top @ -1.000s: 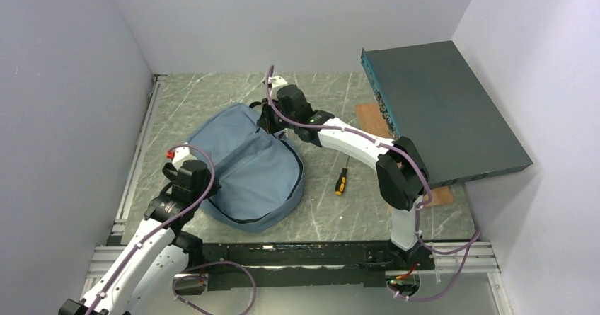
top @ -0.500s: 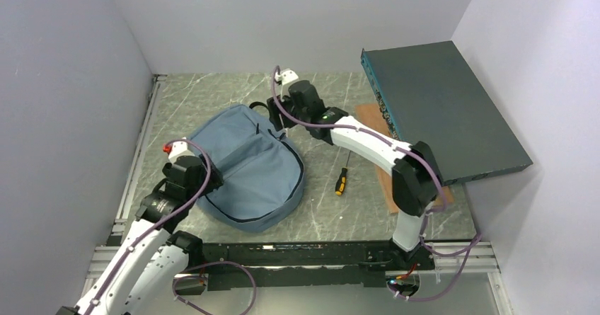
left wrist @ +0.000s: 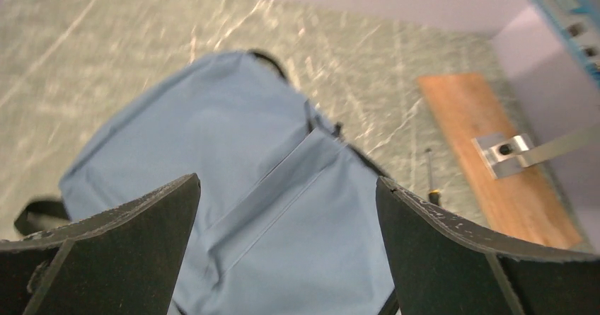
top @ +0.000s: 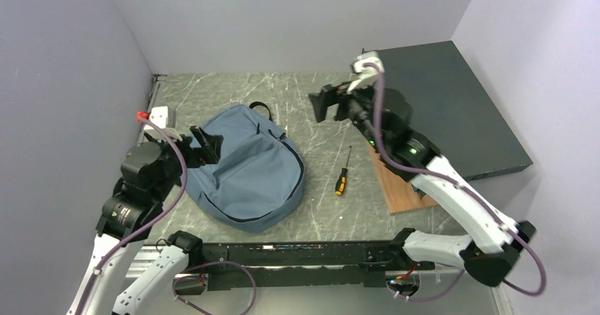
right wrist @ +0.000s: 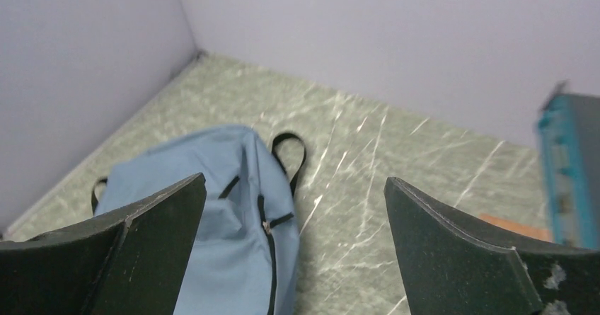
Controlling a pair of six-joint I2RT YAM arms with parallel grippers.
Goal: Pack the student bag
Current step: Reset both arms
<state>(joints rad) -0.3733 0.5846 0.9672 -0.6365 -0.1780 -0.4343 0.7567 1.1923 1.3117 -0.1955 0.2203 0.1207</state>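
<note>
Left pincer (top: pixel 202 145) and right pincer (top: pixel 334 102) both spread wide, empty. Student bag (top: pixel 244 173) lies flat on the bench (top: pixel 318 209), under the left one. It looks zipped, so the screwdriver (top: pixel 342 180) may get fetched with nowhere to go.

L-centre of table (top: pixel 212 92) taken by bag (top: pixel 244 173). Open lane btw bag and screwdriver (top: pixel 342 179); far strip behind bag free too. R side blocked: teal box (top: pixel 453 110) over wooden board (top: pixel 397 189). Walls (top: pixel 71 81) close on 3 sides.

Soft, even light; wrist views blur the student bag (left wrist: pixel 233 159), overhead view sharp.
</note>
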